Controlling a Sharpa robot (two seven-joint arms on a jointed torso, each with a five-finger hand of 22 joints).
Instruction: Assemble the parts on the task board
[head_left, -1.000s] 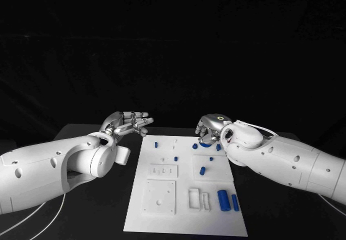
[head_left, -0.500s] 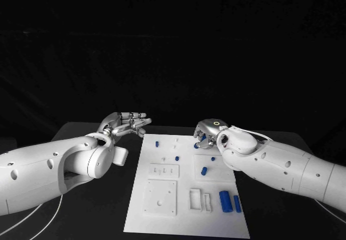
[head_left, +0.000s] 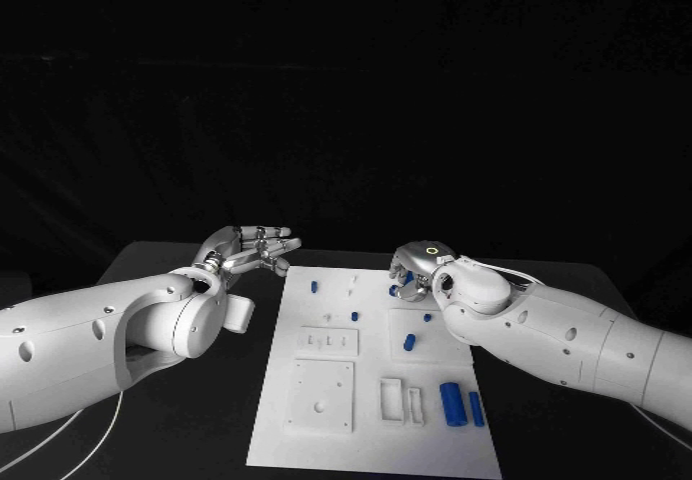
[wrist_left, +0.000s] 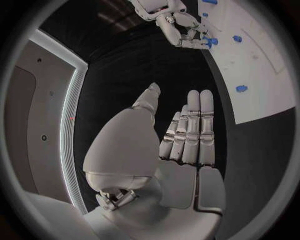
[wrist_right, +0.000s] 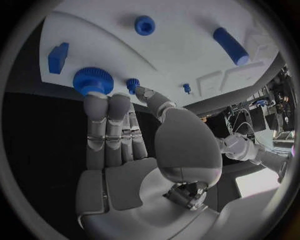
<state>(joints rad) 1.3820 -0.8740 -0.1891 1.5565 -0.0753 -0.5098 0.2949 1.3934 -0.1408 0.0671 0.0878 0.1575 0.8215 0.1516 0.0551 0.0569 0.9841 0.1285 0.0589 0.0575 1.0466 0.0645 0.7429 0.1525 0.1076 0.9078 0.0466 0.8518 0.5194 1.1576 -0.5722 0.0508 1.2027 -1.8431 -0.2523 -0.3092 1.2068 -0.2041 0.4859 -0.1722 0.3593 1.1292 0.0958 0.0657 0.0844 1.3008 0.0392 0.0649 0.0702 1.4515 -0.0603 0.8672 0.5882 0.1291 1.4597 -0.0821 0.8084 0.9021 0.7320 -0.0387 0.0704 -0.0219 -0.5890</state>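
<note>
Knurled part (wrist_right: 93, 80): round blue piece with a ribbed rim, lying at the far edge of the task board (head_left: 325, 415), directly ahead of the right hand's fingertips (wrist_right: 95, 103) and touching or just short of them; contact cannot be settled.
Small stud (wrist_right: 132, 84): tiny blue piece just beside the knurled part, at the tip of the right hand's thumb.
Right hand (head_left: 415, 267): fingers extended side by side toward the knurled part, thumb set off to one side; nothing is plainly enclosed, though the head view hides the fingertips behind the wrist.
Left hand (head_left: 253, 247): flat, fingers straight and together, holding nothing, off the board beside its far corner, well apart from the right hand.
Other parts: blue block (wrist_right: 58, 57) and socket-headed piece (wrist_right: 144, 24) lie beyond the fingertips; cylinder (wrist_right: 230, 45) lies farther out.
Step in hand (judged): taking up the knurled part.
Technique (judged): bring thumb and fingers onto opposite sides of the ribbed rim; close gently so it does not skid off the board edge; keep the thumb from knocking the stud; lift straight.
</note>
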